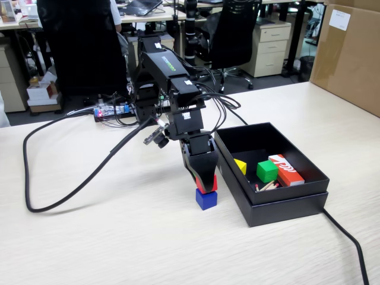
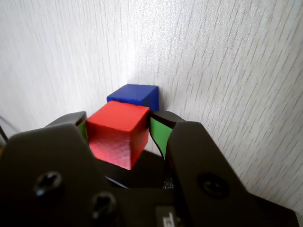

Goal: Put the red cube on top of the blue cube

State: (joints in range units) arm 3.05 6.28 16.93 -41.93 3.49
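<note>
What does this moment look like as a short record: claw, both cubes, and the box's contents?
claw: claw shut on the red cube
red cube: held directly over the blue cube; contact cannot be told
blue cube: on the table, outside the black box
box contents: green cube, yellow piece, red-and-white carton

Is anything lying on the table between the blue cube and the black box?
No. In the fixed view, only bare table separates the blue cube from the black box.
</note>
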